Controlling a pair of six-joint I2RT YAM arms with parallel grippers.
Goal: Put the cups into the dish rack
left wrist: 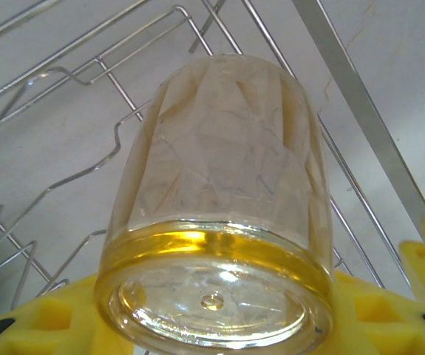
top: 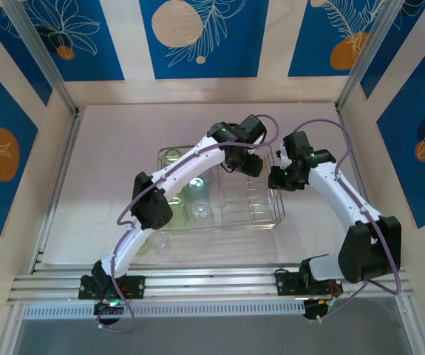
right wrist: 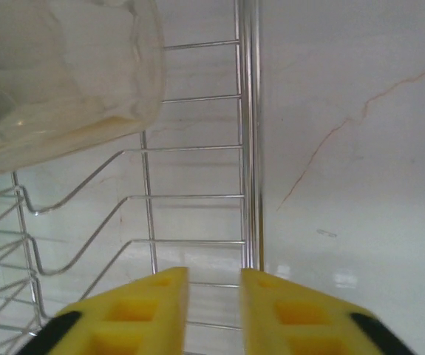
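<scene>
1. Dish rack (top: pixel 260 207): one.
2. Cups: six can be counted. One amber cup (left wrist: pixel 219 222), one teal cup (top: pixel 197 185), one clear cup (top: pixel 202 210), and three green: far green cup (top: pixel 172 156), near green cup (top: pixel 177 213), outer green cup (top: pixel 144 242). The arms may hide more.
3. Arms: two, left arm (top: pixel 175 174) and right arm (top: pixel 345 196).
4. Tools: two, left tool (top: pixel 243 163) and right tool (right wrist: pixel 214 307).
5. Worktop (top: pixel 101 163): one.

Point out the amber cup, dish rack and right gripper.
amber cup (left wrist: pixel 219 185): left wrist view, faceted side wall.
dish rack (right wrist: pixel 250 133): right wrist view, rim wire.
right gripper (right wrist: pixel 214 285): right wrist view, between its fingertips.
</scene>
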